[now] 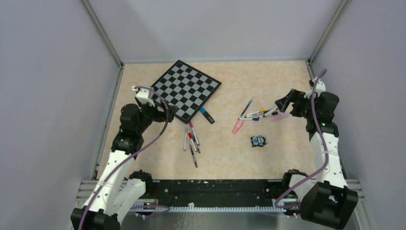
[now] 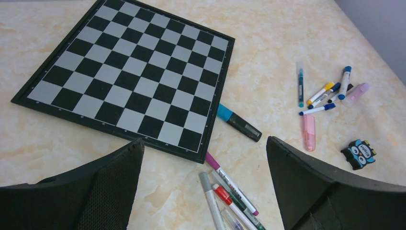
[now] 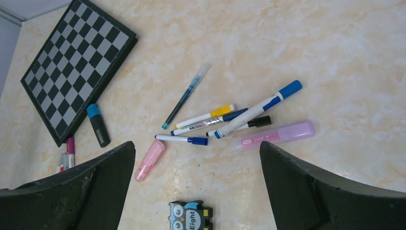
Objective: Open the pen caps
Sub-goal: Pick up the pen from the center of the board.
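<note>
Top external view: two loose groups of thin pens and fat highlighters are laid on a beige marbled tabletop (image 1: 287,76), with pen caps fitted wherever they can be made out. The right group is scattered just in front of the right gripper (image 1: 283,101). It includes a blue plastic cap (image 3: 290,89) on a white pen, a yellow cap (image 3: 222,110), a black cap (image 3: 262,121) and a lilac highlighter (image 3: 274,135). A pink highlighter (image 3: 151,160) lies slightly apart. The left group is bunched near the left gripper (image 1: 171,113), with a magenta cap (image 2: 212,160), a grey cap (image 2: 206,184) and a red cap (image 2: 221,191). A black marker with a light-blue cap (image 2: 223,113) is laid just beside the near corner of a black-and-grey checkered board (image 1: 186,89). A small black-and-blue owl figure (image 1: 258,141) is set near the pink highlighter. Both pairs of jaws are spread wide, with nothing held and nothing touched. Both grippers are held above the tabletop.
</note>
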